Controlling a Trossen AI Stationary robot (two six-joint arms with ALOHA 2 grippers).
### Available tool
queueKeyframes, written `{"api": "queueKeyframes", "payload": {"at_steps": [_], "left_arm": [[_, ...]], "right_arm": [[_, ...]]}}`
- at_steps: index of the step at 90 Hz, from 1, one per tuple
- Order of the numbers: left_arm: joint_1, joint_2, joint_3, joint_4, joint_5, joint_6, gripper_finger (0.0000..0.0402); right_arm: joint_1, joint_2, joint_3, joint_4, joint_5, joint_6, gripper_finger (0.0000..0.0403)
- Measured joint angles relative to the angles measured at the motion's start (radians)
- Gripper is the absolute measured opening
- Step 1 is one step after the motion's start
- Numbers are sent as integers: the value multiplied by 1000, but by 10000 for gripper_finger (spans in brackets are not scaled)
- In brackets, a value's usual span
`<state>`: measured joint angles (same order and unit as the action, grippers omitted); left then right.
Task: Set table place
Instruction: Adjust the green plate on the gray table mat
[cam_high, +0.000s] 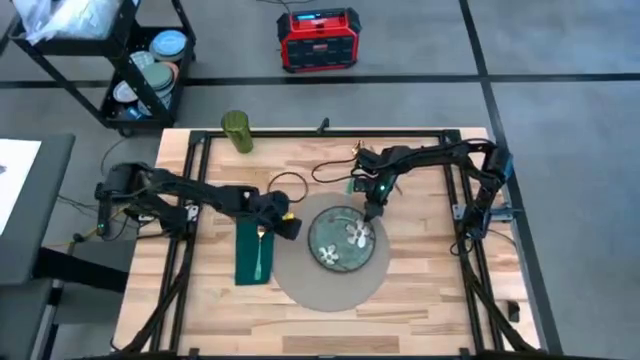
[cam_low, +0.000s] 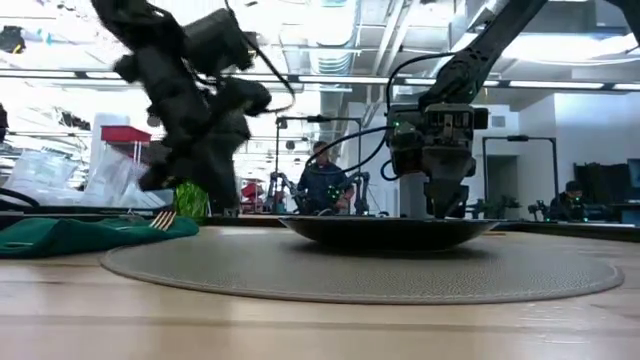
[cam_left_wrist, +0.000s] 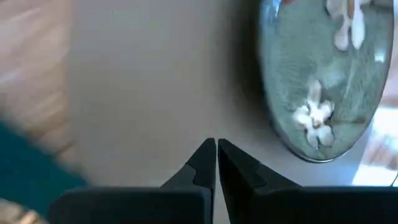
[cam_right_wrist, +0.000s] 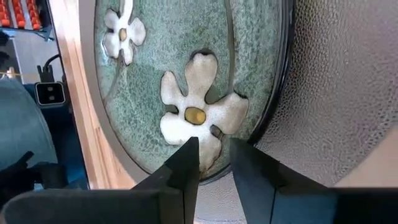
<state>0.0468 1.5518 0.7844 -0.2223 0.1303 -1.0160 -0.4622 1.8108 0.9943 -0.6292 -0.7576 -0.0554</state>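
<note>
Placemat (cam_high: 300, 283) bears plate (cam_high: 345, 240); napkin (cam_high: 248, 252) beside.

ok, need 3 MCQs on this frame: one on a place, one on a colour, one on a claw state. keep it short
1. Where does the plate sit?
A. on the round placemat
B. on the green napkin
C. on bare wood

2. What colour is the napkin beside the placemat?
A. red
B. green
C. white

3. How do the left claw's fingers stand?
A. wide open
B. shut on the plate
C. shut, holding nothing

Answers:
1 A: the high view shows the plate inside the placemat's outline.
2 B: it lies dark green to the placemat's left, with a fork on it.
3 C: the left wrist view shows the fingertips together over the placemat, nothing between them.

The right claw is over the plate's rim.
</note>
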Motion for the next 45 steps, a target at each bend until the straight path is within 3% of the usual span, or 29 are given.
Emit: {"api": "queueKeyframes", "payload": {"at_steps": [24,45], "left_arm": [[13,187,301,-356,23,288,0],[34,218,327,-396,24,350,0]], "right_arm": [[7,0,0,-1,2,6,82],[11,0,0,-9,-76,-3,82]]}}
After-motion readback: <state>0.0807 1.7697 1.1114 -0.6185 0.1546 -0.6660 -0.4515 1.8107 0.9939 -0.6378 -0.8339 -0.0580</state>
